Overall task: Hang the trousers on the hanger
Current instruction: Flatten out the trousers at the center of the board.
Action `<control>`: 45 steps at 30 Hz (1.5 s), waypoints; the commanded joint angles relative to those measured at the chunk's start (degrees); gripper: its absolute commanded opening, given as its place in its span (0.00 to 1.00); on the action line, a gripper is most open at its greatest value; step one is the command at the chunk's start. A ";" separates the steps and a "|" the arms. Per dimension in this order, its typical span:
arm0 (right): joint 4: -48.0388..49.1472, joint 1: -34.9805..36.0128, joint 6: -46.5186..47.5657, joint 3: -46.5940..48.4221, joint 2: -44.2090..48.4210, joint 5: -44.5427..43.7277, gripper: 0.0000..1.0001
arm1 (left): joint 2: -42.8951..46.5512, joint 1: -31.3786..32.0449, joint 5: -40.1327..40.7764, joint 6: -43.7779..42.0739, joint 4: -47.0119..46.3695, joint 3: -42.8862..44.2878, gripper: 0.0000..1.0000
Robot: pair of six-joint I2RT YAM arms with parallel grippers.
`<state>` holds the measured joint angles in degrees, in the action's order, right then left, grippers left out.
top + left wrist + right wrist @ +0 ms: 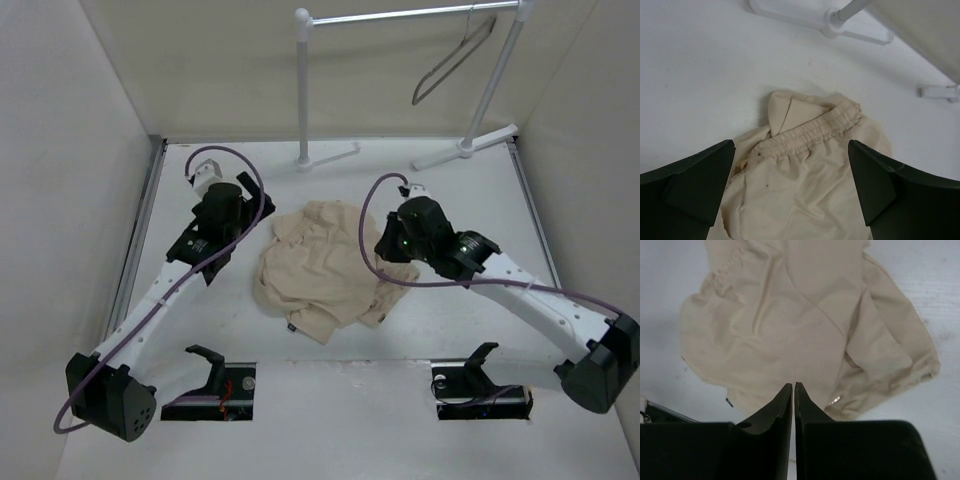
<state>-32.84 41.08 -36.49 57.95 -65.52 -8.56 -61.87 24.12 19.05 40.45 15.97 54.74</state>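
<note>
The beige trousers (320, 265) lie crumpled in a heap in the middle of the table. The grey wire hanger (455, 58) hangs on the rail of the white rack at the back right. My left gripper (243, 215) is open and empty at the heap's left edge; in the left wrist view (790, 185) its jaws stand wide apart over the elastic waistband (812, 132). My right gripper (385, 245) is shut with nothing between its jaws, at the heap's right edge; in the right wrist view (793, 387) it points over the trousers (805, 325).
The white tubular clothes rack (303, 85) stands at the back, its feet (465, 148) on the table. White walls close in the left, right and back. Two black arm mounts (212, 365) sit near the front edge.
</note>
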 commanded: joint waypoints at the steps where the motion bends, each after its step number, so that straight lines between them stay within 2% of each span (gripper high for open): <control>1: 6.99 0.89 2.74 6.89 -6.00 1.61 0.14 | 2.88 -3.94 -8.57 0.60 -10.22 -3.83 0.91; 3: 7.61 0.89 3.35 10.67 -10.49 2.66 0.21 | 3.59 -6.57 -9.73 1.21 -13.93 -6.74 0.51; 4: 8.05 0.89 4.05 13.13 -13.21 2.93 0.27 | 3.07 -8.33 -10.25 1.91 -13.42 -7.19 0.41; 5: 8.40 0.89 4.75 15.59 -15.93 2.93 0.34 | 2.02 -9.91 -11.22 2.18 -12.29 -7.19 0.34; 7: 8.41 0.89 6.86 21.21 -22.08 2.84 0.48 | -0.35 -11.59 -12.10 2.53 -9.56 -7.02 0.29; 10: 5.87 0.89 9.15 31.22 -31.83 2.23 0.64 | -2.73 -11.77 -10.44 2.62 -7.53 -7.89 0.33; 13: 2.44 0.89 11.17 41.16 -41.15 0.22 0.70 | -4.13 -11.42 -8.94 2.62 -7.35 -9.73 0.42; 16: -1.42 1.24 13.11 48.81 -49.51 -4.17 0.74 | -5.80 -11.16 -9.73 2.80 -8.58 -11.67 0.53; 22: -5.39 1.24 16.80 57.96 -59.80 -10.69 0.76 | -8.36 -11.68 -12.98 3.06 -11.22 -13.43 0.64; 24: -6.53 1.24 17.59 61.30 -62.44 -9.56 0.72 | -9.23 -12.03 -14.30 3.32 -12.27 -14.22 0.68; 25: -7.40 1.24 17.77 62.79 -63.58 -8.77 0.63 | -9.85 -12.38 -15.17 3.41 -12.80 -14.57 0.68; 27: -9.25 1.33 16.55 64.82 -64.12 -8.23 0.30 | -11.16 -13.00 -16.93 4.02 -14.20 -15.36 0.70; 29: -8.56 1.50 14.52 63.52 -60.80 -8.75 0.15 | -12.75 -13.35 -18.95 4.73 -15.78 -15.63 0.71; 31: -6.37 1.50 13.73 59.41 -54.75 -9.02 0.10 | -14.50 -13.09 -20.62 4.91 -17.28 -15.02 0.71; 38: 0.58 0.10 11.01 29.46 -24.00 -8.32 0.15 | -20.21 -9.49 -22.48 4.99 -21.06 -10.27 0.75; 45: 1.38 -9.99 0.65 1.49 6.24 -5.60 0.14 | -27.42 -3.17 -24.85 5.34 -21.77 -5.35 0.75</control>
<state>-32.45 34.68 -29.74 67.09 -65.04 -15.14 -88.01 18.50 -3.68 45.21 -3.53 46.46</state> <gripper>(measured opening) 0.153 0.753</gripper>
